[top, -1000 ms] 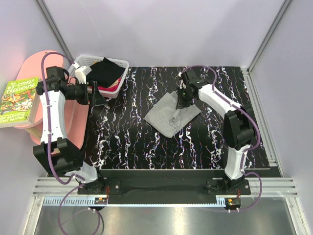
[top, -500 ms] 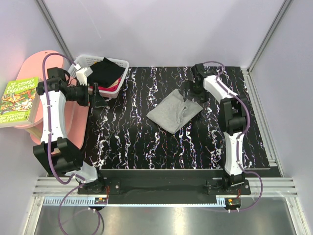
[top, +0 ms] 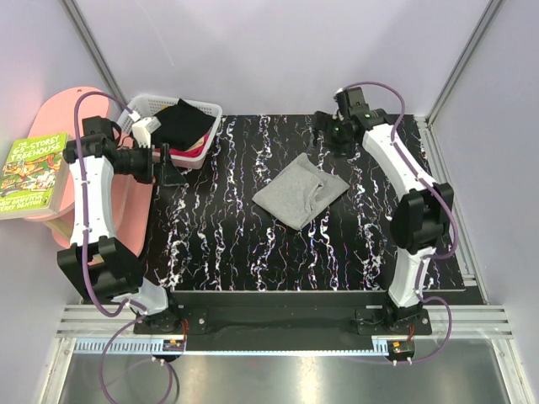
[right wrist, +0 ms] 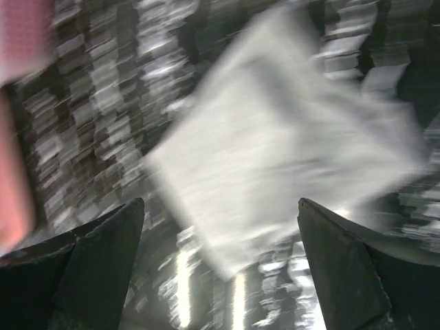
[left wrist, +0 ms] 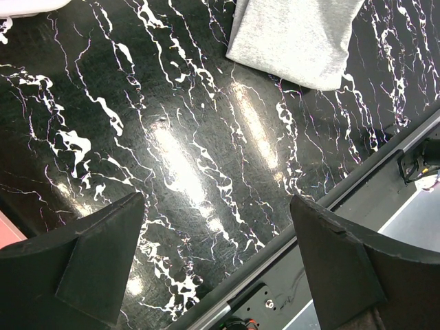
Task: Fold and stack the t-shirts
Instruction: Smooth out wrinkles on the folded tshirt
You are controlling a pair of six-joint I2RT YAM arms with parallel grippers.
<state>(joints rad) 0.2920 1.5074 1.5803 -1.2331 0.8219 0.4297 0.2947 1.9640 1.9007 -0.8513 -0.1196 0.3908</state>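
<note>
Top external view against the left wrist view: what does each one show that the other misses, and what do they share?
Only the top external view shows the black t-shirt in the white basket, the book at the far left, and the right claw above the far part of the table. Only the left wrist view shows the left claw close up, its fingers wide apart with nothing between them. Both show the folded grey t-shirt lying on the marbled table.
</note>
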